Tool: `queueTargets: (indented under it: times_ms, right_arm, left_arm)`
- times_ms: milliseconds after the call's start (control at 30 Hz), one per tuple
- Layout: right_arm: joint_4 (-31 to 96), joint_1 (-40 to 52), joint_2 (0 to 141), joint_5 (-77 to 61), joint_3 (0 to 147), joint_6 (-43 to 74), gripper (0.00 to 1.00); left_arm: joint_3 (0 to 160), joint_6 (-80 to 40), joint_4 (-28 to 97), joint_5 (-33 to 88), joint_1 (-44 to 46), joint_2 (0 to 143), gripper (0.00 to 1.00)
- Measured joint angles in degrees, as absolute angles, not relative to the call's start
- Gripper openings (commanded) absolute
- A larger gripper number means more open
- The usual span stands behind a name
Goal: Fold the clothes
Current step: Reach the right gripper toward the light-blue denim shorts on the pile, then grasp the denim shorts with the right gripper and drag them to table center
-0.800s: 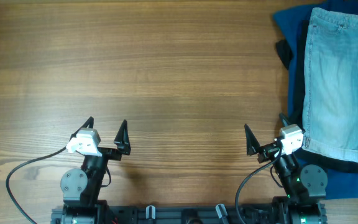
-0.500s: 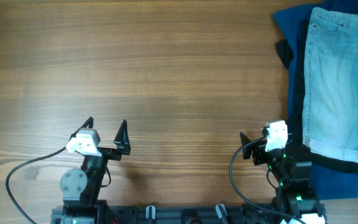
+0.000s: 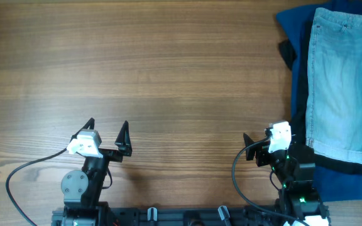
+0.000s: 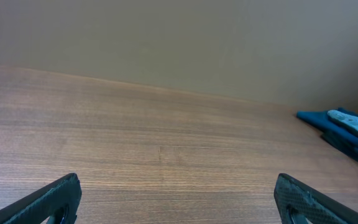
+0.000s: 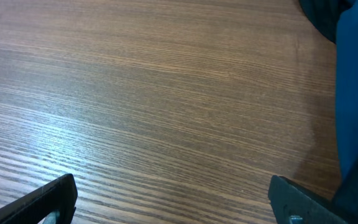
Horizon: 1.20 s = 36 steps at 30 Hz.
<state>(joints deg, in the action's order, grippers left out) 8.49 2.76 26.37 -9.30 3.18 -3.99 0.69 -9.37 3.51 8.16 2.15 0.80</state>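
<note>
Big wooden worktop (image 3: 168,63), bare across most of the overhead view, with all the laundry stacked way over at 2 to 3 o'clock. Bottom layer is a dark blue cloth (image 3: 292,28), then a black garment (image 3: 299,94) poking out along its left side. On top are the light denim shorts (image 3: 341,81), lying flat and not folded at all, waistband toward 12 and cuffed hem toward 5.

What's new: the right arm down at 5 o'clock has swung since a moment ago. Its wrist used to sit right against the hem corner of the shorts; now it's pulled a bit toward 9 and turned. It has held that pose for the last half second. Right tool (image 5: 173,182) is spread wide with nothing in it, and its camera sees mostly bare wood plus a strip of blue at 3 o'clock. Left tool (image 3: 107,123) at 7 o'clock hasn't budged, also spread and empty.

My read: folding hasn't started, and the right arm is lining up to reach for the shorts.
</note>
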Motion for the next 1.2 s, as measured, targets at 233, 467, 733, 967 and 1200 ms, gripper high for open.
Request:
queueTargets:
  times_ms: [233,467,733,967,1200]
  right_arm:
    - [8.5,2.8,26.4,-8.7,3.2,-4.8,1.0]
    - [4.5,2.7,26.4,-8.9,3.2,-15.9,1.0]
    - [-1.6,2.9,26.4,-33.3,3.2,15.0,0.99]
    - [-9.4,2.9,26.7,-41.9,12.6,25.7,0.99]
    - [29.3,2.9,51.0,-32.0,48.5,17.7,0.99]
  left_arm:
    - [0.7,-9.4,3.5,8.2,2.2,0.8,1.0]
    - [0.7,-9.4,3.5,8.9,2.2,0.8,1.0]
    - [0.7,-21.8,2.4,20.9,2.2,1.2,1.0]
    - [6.4,-25.2,8.5,24.1,2.2,3.3,1.0]
    - [39.0,-23.2,31.1,15.6,2.1,30.5,0.99]
